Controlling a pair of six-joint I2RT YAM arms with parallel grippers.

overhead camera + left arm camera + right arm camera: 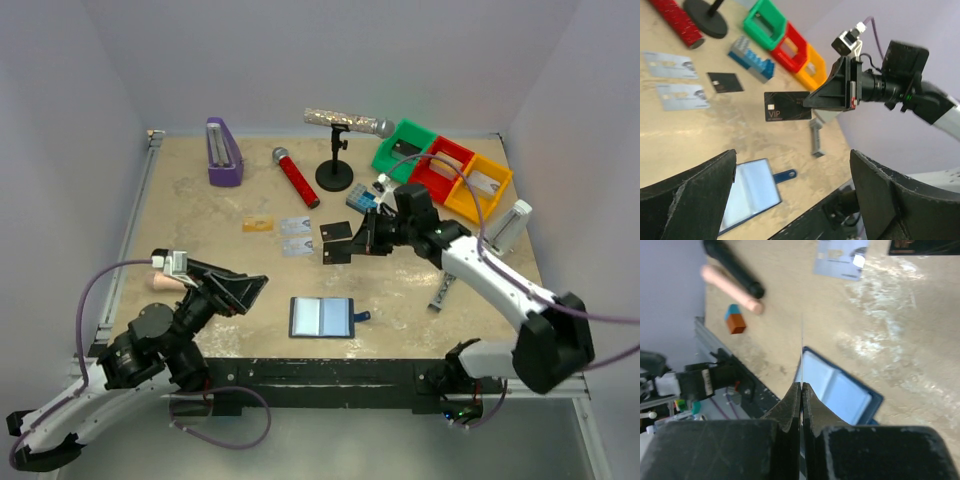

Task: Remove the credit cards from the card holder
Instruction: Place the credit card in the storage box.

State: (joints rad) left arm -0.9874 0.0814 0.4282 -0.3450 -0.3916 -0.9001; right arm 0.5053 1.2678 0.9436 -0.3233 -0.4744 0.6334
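The card holder [320, 317] lies open and flat near the table's front edge, its pale inner pockets up; it also shows in the left wrist view [747, 192] and the right wrist view [840, 390]. My right gripper [355, 245] hovers above the table, shut on a black credit card [338, 252] marked VIP [787, 106], which appears edge-on between its jaws [801, 385]. On the table lie a gold card [258, 224], two silver cards [295, 225] [295, 245] and another black card [334, 231]. My left gripper [240, 290] is open, raised left of the card holder, with nothing in it [792, 155].
Green, red and yellow bins [440, 165] stand at the back right, next to a blue-and-white brick block [362, 197]. A microphone stand [335, 172], a red microphone [296, 177] and a purple object [223, 153] are at the back. An orange-and-blue block [735, 320] and a pink cylinder [732, 289] lie front left.
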